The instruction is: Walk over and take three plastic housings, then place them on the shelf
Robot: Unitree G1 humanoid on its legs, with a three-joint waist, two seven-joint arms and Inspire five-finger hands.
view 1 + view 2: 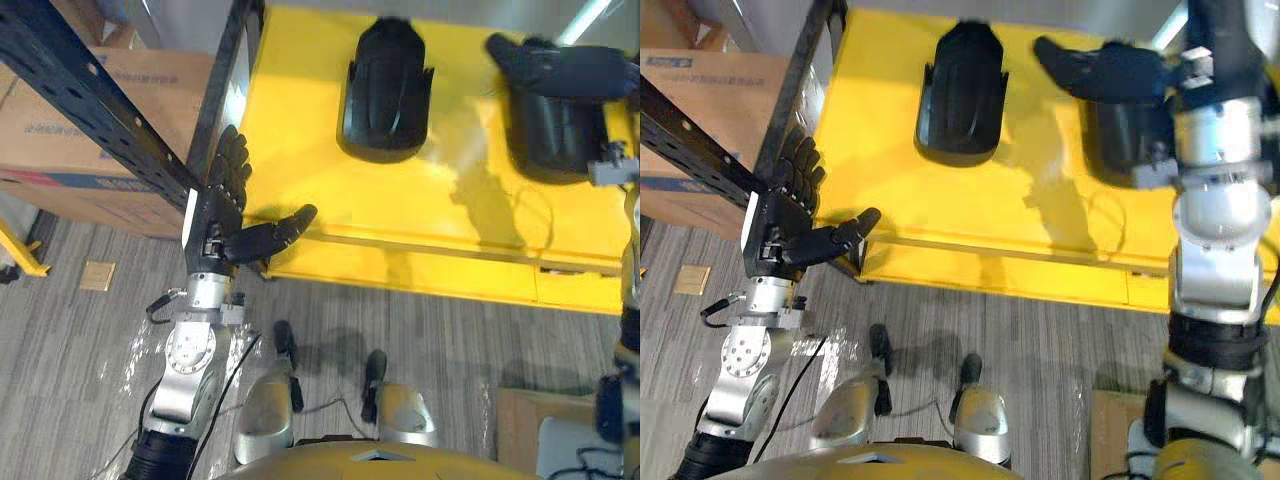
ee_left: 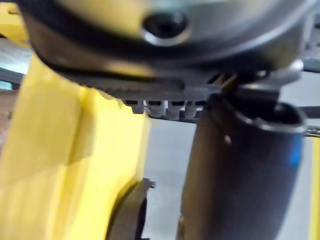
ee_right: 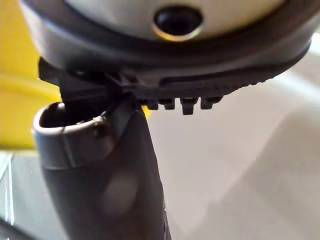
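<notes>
Plastic housings: two black shells lie on the yellow platform (image 1: 300, 150), well apart from each other.
Middle housing (image 1: 388, 90): it lies free, with its long axis running away from the robot, the rounded end near and the notched end far.
Right housing (image 1: 1130, 135): it lies directly under the right hand and is partly covered by it. Its long axis also seems to run near to far.
Right hand (image 1: 1110, 72): it is flat and spread wide, with fingers pointing away from the robot and the thumb stretched toward the robot's left, above the right housing. Whether the palm touches the shell cannot be told.
Left hand (image 1: 225, 215): it is wide and holds nothing, with fingers straight and the thumb out to the side. It stands at the near left corner of the platform, just beside the dark rack beam (image 1: 90, 100).
Deciding relation: the right hand is clearly the nearer one. For the right housing the way is straight down. The middle housing lies to the left of its fingertips, between the two hands.
Surface: it is smooth, glossy and flat, so a shell may slide if it is pushed from the side.
Room: the space around both shells is free. A cardboard box (image 1: 90, 120) stands behind the beam on the left, and grey plank floor (image 1: 450, 330) lies below the platform edge.
</notes>
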